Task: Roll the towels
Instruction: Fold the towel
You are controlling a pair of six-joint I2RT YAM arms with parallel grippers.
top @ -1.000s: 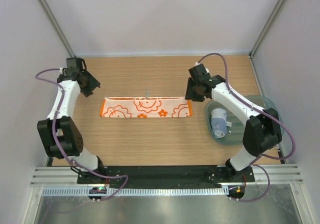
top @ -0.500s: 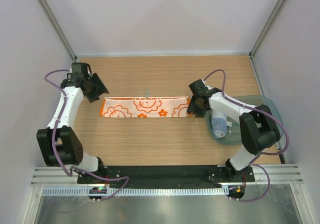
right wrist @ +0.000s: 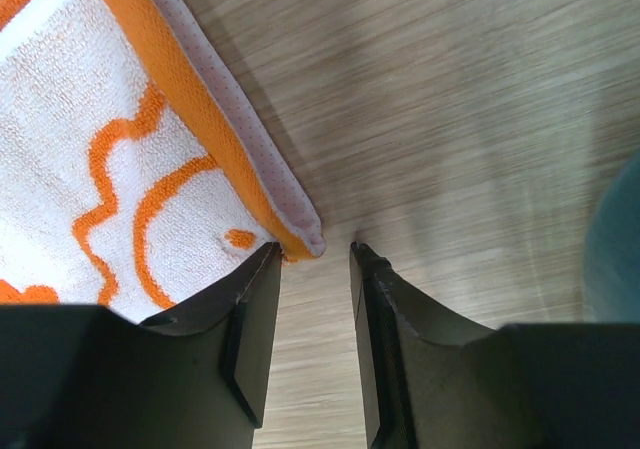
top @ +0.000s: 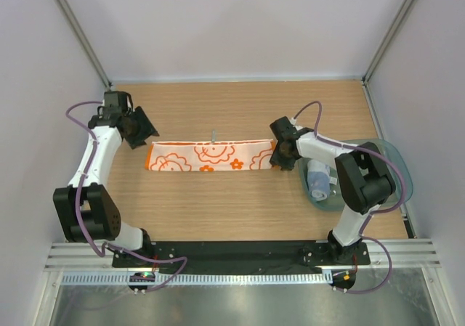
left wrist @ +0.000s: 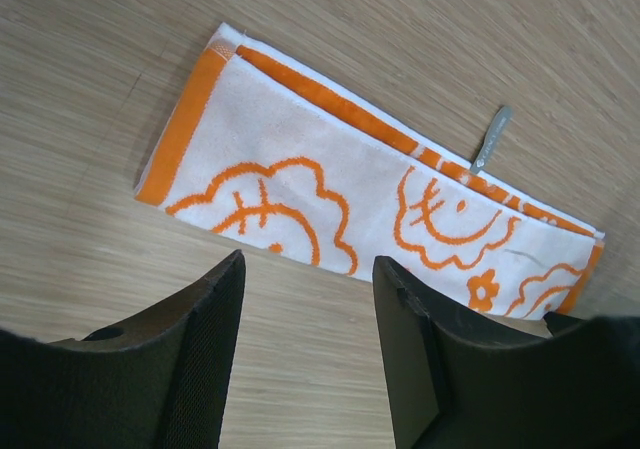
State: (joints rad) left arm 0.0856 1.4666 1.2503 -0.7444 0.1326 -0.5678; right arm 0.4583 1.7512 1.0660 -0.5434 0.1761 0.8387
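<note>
I've got 1 desk [top: 218,195], light wood, grain running left-right. 2 things lie directly on it.

1: the orange-patterned towel [top: 212,156], white, folded into a long flat strip and not rolled. It runs left-right across the middle of the desk, with an orange border at both short ends and flower outlines on top. A small grey tag [left wrist: 491,139] sticks out from its far long edge onto the wood.

2: a translucent teal tray [top: 401,168] at the desk's right edge, just beside the towel's right end. They don't touch.
</note>
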